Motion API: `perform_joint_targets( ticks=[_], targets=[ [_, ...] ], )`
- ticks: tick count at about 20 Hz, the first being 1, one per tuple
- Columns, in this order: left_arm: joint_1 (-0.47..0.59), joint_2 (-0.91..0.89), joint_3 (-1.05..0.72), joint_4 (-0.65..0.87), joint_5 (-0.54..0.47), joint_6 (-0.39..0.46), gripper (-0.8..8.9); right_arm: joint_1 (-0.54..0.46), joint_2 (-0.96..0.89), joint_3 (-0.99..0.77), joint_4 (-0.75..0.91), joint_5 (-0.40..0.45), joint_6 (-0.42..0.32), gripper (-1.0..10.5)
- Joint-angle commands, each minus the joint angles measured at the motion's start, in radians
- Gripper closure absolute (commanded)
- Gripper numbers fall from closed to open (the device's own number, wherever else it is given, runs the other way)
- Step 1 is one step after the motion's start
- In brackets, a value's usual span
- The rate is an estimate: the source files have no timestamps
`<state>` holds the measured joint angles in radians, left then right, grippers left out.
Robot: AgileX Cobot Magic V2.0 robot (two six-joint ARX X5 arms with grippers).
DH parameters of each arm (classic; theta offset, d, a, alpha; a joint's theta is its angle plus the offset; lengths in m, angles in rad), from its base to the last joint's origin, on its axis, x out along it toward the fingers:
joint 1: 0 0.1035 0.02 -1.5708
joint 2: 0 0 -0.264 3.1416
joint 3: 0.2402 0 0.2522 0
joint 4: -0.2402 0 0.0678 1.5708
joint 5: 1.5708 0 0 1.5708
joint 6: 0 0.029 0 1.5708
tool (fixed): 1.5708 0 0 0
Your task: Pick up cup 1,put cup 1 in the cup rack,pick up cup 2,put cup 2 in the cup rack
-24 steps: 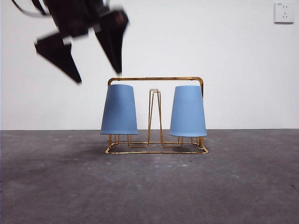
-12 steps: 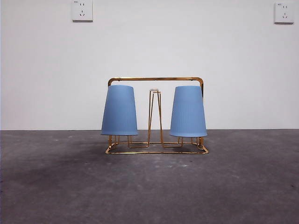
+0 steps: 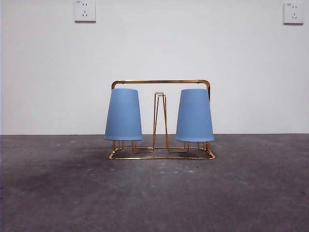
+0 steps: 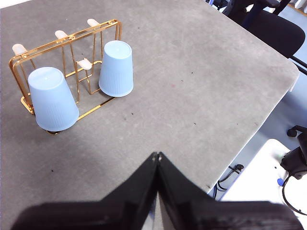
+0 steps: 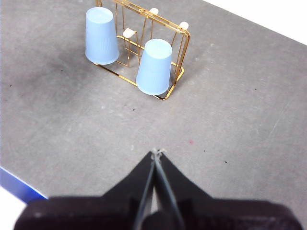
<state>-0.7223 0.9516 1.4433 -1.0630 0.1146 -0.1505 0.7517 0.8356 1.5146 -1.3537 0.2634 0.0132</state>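
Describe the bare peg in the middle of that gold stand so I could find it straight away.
On the grey table stands a gold wire cup rack holding two upturned blue cups. Between the left cup and right cup rises a narrow hairpin peg, pale-tipped and, unlike its neighbours, uncovered.

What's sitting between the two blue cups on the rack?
In the front view, only a narrow upright gold peg of the rack stands between the left cup and the right cup.

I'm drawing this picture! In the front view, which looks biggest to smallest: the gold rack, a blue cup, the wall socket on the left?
1. The gold cup rack, widest and tallest.
2. Either blue cup: the left cup and the right cup look alike in size.
3. The left wall socket, smallest, though it sits farther back on the wall.
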Motion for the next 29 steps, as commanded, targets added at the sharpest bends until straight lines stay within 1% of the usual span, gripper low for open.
perform_joint_targets(
  ticks=[1, 4, 5, 7, 8, 10, 11, 12, 13, 15, 16, 17, 18, 19, 21, 23, 25, 27, 29],
  targets=[
    [-0.003, -0.002, -0.007, -0.001, -0.003, -0.003, 8.17, 0.000, 0.000, -0.005, -0.022, 0.003, 0.010, 9.5],
    [-0.003, 0.002, -0.007, 0.005, -0.002, -0.003, 8.17, 0.000, 0.000, -0.005, -0.022, 0.003, 0.010, 9.5],
    [-0.003, 0.007, -0.007, 0.013, -0.017, 0.005, 8.17, 0.000, 0.000, -0.005, -0.022, 0.003, 0.010, 9.5],
    [-0.002, 0.012, -0.007, 0.032, -0.113, 0.008, 8.17, 0.000, 0.000, -0.005, -0.022, 0.003, 0.010, 9.5],
    [-0.002, 0.012, -0.007, 0.044, -0.176, 0.029, 8.17, 0.000, 0.000, -0.005, -0.022, 0.003, 0.010, 9.5],
    [0.010, 0.008, -0.008, 0.110, -0.307, 0.103, 8.17, 0.000, 0.000, -0.005, -0.022, 0.003, 0.010, 9.5],
    [0.048, -0.013, -0.008, 0.169, -0.354, 0.170, 8.17, 0.000, 0.000, -0.005, -0.022, 0.003, 0.010, 9.5],
    [0.091, -0.024, -0.009, 0.229, -0.343, 0.227, 8.17, 0.000, 0.000, -0.005, -0.022, 0.003, 0.010, 9.5],
    [0.150, -0.045, -0.012, 0.297, -0.284, 0.280, 8.17, 0.000, 0.000, -0.005, -0.022, 0.003, 0.010, 9.5],
    [0.298, -0.103, -0.050, 0.433, -0.061, 0.381, 8.17, 0.000, 0.000, -0.005, -0.022, 0.003, 0.010, 9.5],
    [0.376, -0.142, -0.094, 0.513, 0.042, 0.419, 8.17, 0.000, 0.000, -0.005, -0.022, 0.003, 0.010, 9.5],
    [0.444, -0.183, -0.151, 0.591, 0.106, 0.439, 8.17, 0.000, 0.000, -0.005, -0.022, 0.003, 0.010, 9.5],
    [0.498, -0.227, -0.216, 0.654, 0.122, 0.448, 8.17, 0.000, 0.000, -0.005, -0.022, 0.003, 0.010, 9.5],
    [0.542, -0.272, -0.292, 0.702, 0.111, 0.454, 8.17, 0.000, 0.000, -0.005, -0.022, 0.003, 0.010, 9.5],
    [0.594, -0.351, -0.435, 0.746, 0.070, 0.461, 8.17, 0.000, 0.000, -0.005, -0.022, 0.003, 0.010, 9.5],
    [0.627, -0.435, -0.593, 0.761, 0.065, 0.460, 8.17, 0.000, 0.000, -0.005, -0.022, 0.003, 0.010, 9.5],
    [0.647, -0.518, -0.760, 0.793, 0.064, 0.432, 8.17, 0.000, 0.000, -0.005, -0.022, 0.003, 0.010, 9.5],
    [0.662, -0.602, -0.936, 0.890, 0.064, 0.376, 8.17, 0.000, 0.000, -0.005, -0.022, 0.003, 0.010, 9.5],
    [0.674, -0.682, -1.098, 0.992, 0.032, 0.317, 8.17, 0.000, 0.000, -0.005, -0.022, 0.003, 0.010, 9.5]
  ],
)
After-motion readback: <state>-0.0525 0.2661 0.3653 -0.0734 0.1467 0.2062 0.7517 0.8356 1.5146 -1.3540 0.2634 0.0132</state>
